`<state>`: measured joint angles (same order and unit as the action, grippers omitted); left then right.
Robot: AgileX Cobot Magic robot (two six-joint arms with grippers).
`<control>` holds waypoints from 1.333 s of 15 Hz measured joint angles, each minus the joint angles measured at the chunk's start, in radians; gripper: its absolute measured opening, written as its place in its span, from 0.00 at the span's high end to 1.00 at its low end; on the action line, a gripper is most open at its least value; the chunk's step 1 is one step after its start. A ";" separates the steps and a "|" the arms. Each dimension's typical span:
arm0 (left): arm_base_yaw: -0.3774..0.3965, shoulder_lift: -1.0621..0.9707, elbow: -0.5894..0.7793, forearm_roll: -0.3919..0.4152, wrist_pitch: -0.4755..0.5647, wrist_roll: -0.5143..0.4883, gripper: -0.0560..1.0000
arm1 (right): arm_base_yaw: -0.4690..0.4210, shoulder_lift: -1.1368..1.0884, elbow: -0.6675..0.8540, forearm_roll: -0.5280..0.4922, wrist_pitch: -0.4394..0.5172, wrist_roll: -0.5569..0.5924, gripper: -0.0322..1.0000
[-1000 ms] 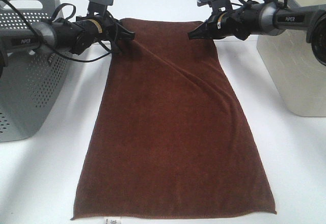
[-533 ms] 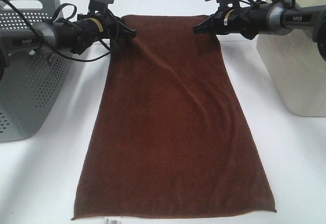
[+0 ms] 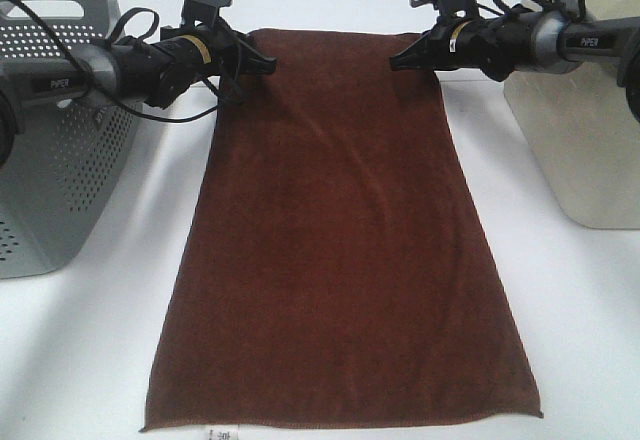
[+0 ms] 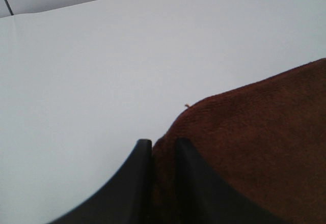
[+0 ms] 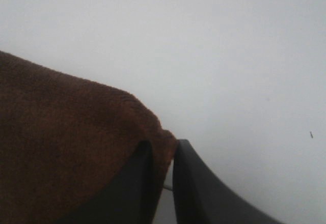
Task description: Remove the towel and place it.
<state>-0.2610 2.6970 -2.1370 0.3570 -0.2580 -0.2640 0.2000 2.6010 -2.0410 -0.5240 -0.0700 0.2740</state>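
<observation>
From above, we see the towel (image 3: 340, 250) spread flat on the white table (image 3: 580, 310), both grippers at its far corners. Left gripper (image 4: 163, 145): jaws pinch the corner. Right gripper (image 5: 162, 147): likewise clamped on cloth.

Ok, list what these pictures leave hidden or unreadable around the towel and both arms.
1. Overhead view: the white tag on the towel is cut by the frame edge, print too small to read.
2. Overhead view: gray basket and beige bin interiors are hidden by their walls and the frame edge.
3. Wrist views: the left end effector and right end effector are cut off below the fingertips.
</observation>
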 joint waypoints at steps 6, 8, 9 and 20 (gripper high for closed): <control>0.000 0.000 0.000 0.001 0.002 -0.001 0.64 | -0.001 0.037 -0.072 -0.004 0.022 0.000 0.81; 0.000 0.000 0.000 0.001 0.002 -0.002 0.55 | -0.001 0.039 -0.072 -0.004 0.023 0.000 0.73; 0.000 0.000 0.000 0.001 0.002 -0.002 0.53 | -0.001 0.039 -0.072 -0.004 0.023 0.000 0.62; -0.034 -0.166 -0.002 0.001 0.223 -0.002 0.37 | 0.058 -0.136 -0.076 0.067 0.288 0.026 0.24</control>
<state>-0.2950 2.5310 -2.1390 0.3580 -0.0350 -0.2660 0.2580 2.4650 -2.1170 -0.4570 0.2180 0.3000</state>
